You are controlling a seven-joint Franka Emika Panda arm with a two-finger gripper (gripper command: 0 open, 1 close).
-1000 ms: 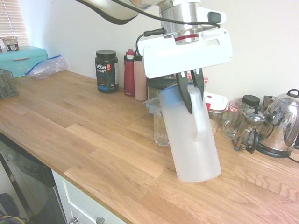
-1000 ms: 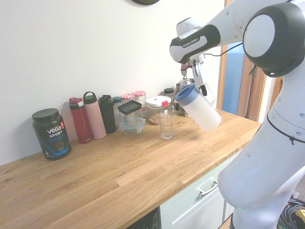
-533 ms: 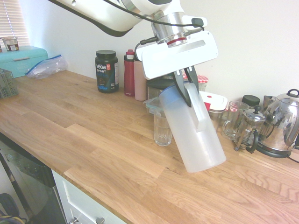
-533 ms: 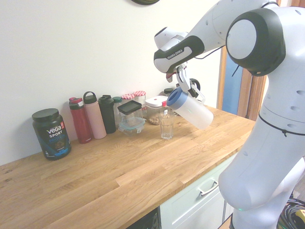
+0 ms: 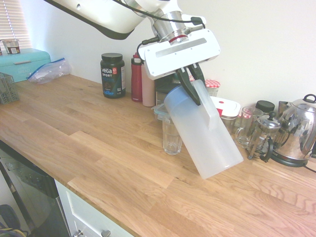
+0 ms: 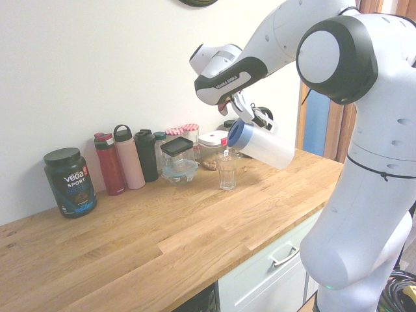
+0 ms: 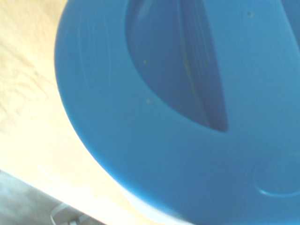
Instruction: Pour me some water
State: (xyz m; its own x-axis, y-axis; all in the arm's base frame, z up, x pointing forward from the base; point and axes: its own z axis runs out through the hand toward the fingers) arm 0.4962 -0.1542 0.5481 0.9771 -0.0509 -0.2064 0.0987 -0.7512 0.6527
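Note:
A tall frosted-white jug [image 5: 203, 136] [image 6: 263, 145] with a blue lid [image 7: 187, 117] hangs tilted in the air, lid end leaning down toward a clear drinking glass [image 5: 172, 138] [image 6: 227, 173] on the wooden counter [image 5: 89, 138]. My gripper [image 5: 192, 88] [image 6: 242, 117] is shut on the jug's side handle, above the glass. The water inside the jug is too faint to make out. No stream shows between lid and glass. The blue lid fills the wrist view.
Along the back wall stand a black Vega tub [image 5: 112, 75], red and pink bottles [image 5: 137, 77], jars, a glass mug [image 5: 245, 127], a French press [image 5: 264, 137] and a steel kettle [image 5: 298, 131]. A glass container [image 6: 178, 158] sits behind the drinking glass.
The arm has swung the jug toward the glass and tipped it further, raising its base and bringing the lid close over the rim.

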